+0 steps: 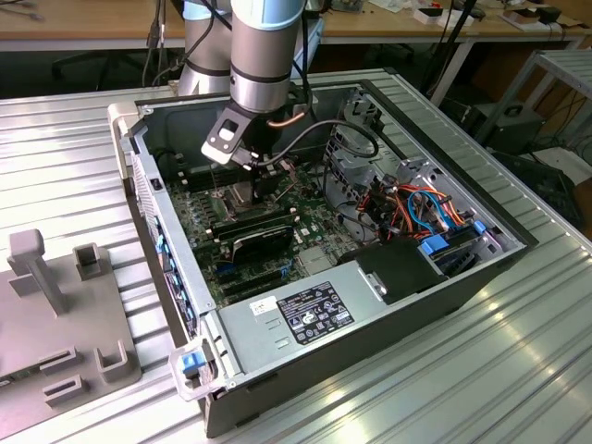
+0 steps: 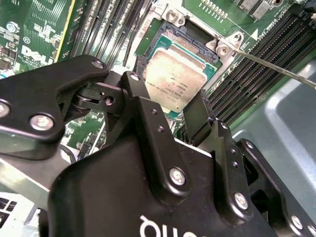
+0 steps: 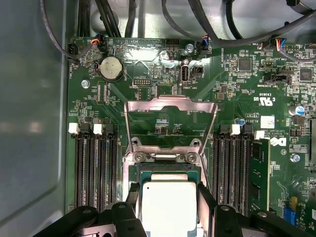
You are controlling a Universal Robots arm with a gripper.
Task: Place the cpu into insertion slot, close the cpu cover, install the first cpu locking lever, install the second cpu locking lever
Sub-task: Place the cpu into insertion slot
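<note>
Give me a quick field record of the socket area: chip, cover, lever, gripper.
gripper: black two-finger gripper, shut on the chip's two sides
chip: flat square silver-tan cpu, over the socket; seated or not, cannot tell
socket: square dark insertion slot with silvery rim, partly showing beyond the chip
cover: thin silvery windowed cpu cover, swung open, away from the socket
lever: thin silvery metal lever, unlatched, sticking out from the socket corner
setting: open black computer case on a ribbed metal table
</note>
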